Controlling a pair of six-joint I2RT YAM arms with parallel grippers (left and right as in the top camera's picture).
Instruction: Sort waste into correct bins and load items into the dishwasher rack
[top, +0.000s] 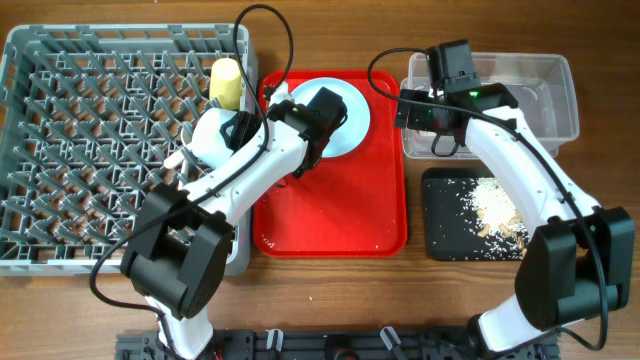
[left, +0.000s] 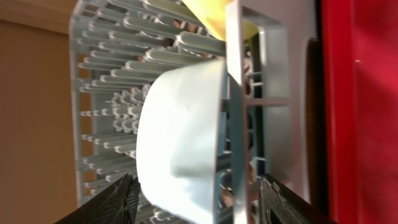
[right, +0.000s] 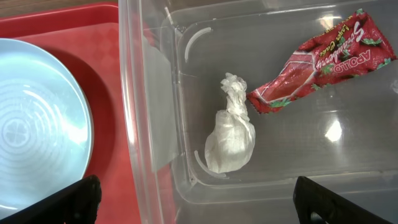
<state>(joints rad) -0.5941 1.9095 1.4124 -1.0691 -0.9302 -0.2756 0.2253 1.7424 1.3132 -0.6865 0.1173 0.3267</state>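
My left gripper (top: 205, 160) (left: 199, 202) points down over the right edge of the grey dishwasher rack (top: 100, 150) (left: 112, 93). Its fingers are spread, with the white bowl (left: 180, 137) on edge between them against the rack wall. A yellow cup (top: 227, 82) (left: 214, 15) sits in the rack just beyond. My right gripper (top: 432, 118) (right: 199, 205) is open and empty over the clear tub (top: 545, 100) (right: 143, 93), which holds the red wrapper (right: 317, 62) and white tissue (right: 230, 140). The light blue plate (top: 350, 125) (right: 37, 124) lies on the red tray. Fork and spoon are out of view.
The red tray (top: 330, 220) (right: 106, 62) (left: 367, 112) lies between the rack and the bins. The black tray (top: 445, 230) in front of the tub holds rice-like scraps (top: 495, 205). My left arm crosses over the red tray's left part.
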